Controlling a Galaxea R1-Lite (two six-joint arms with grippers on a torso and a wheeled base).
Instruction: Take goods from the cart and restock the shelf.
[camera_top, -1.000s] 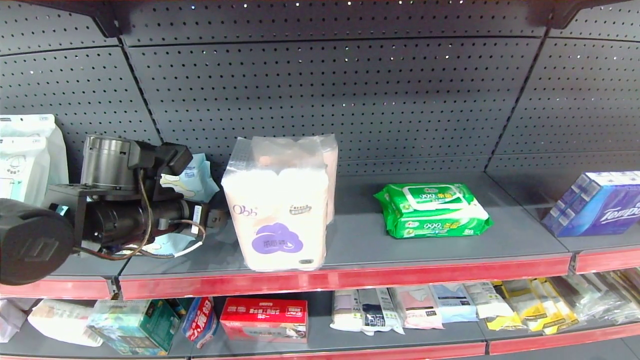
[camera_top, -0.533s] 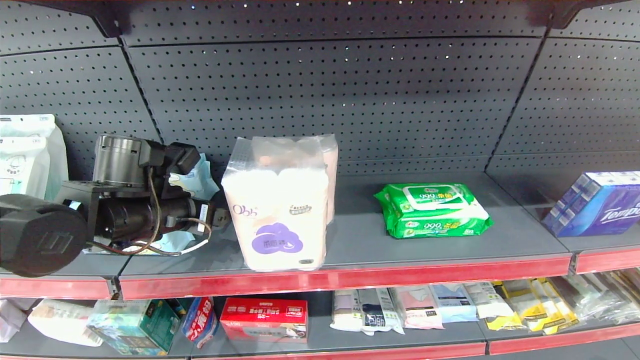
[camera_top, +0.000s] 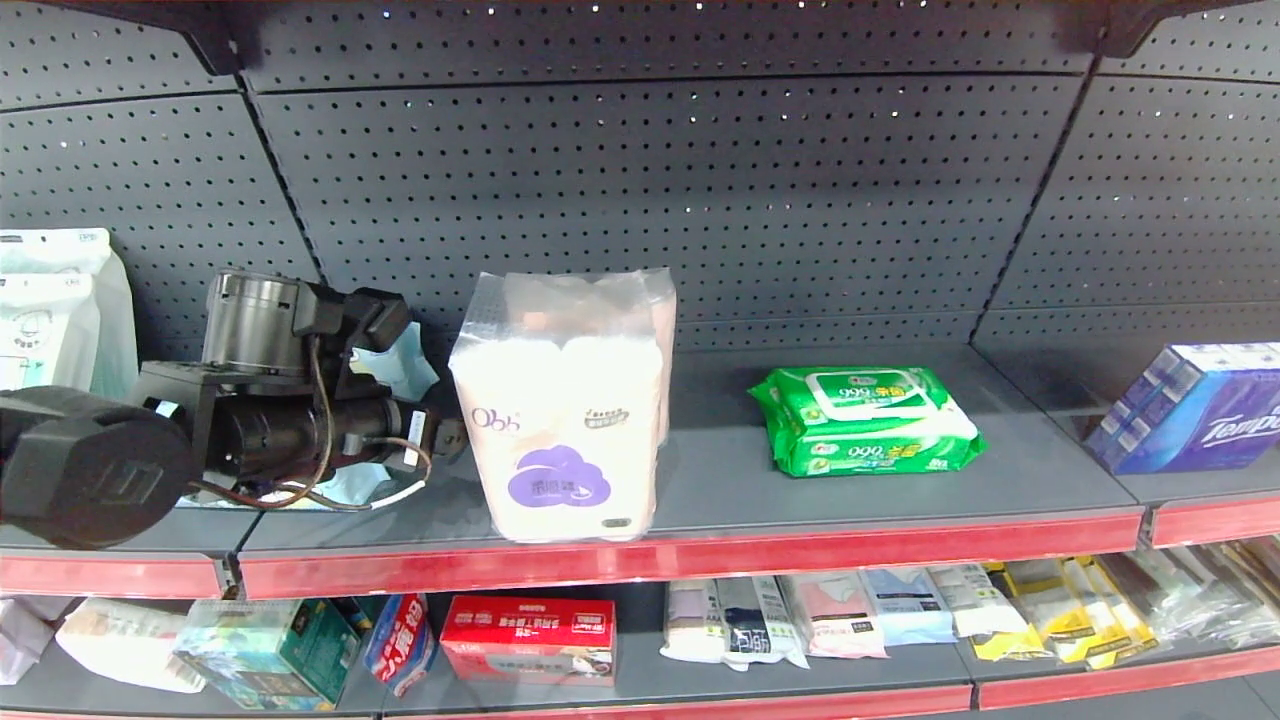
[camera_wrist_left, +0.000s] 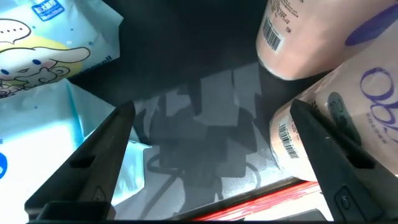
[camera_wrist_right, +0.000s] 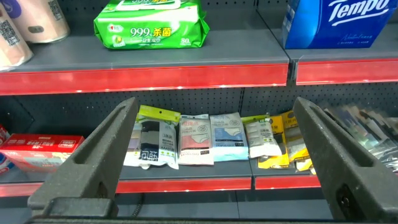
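My left gripper (camera_wrist_left: 208, 130) hangs wide open and empty between the tall clear-wrapped pack of white toilet rolls (camera_top: 565, 420) and the pale blue cartoon-printed packets (camera_wrist_left: 43, 56); the pack stands upright at the front lip of the dark grey metal shelf (camera_top: 720, 475); I judge a finger catching its loose wrap on withdrawal could tip it over the red edge; my right gripper (camera_wrist_right: 214, 112) is open too, carrying nothing.

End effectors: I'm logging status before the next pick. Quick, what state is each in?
Left end effector: open, holding nothing.
Right end effector: open, holding nothing.
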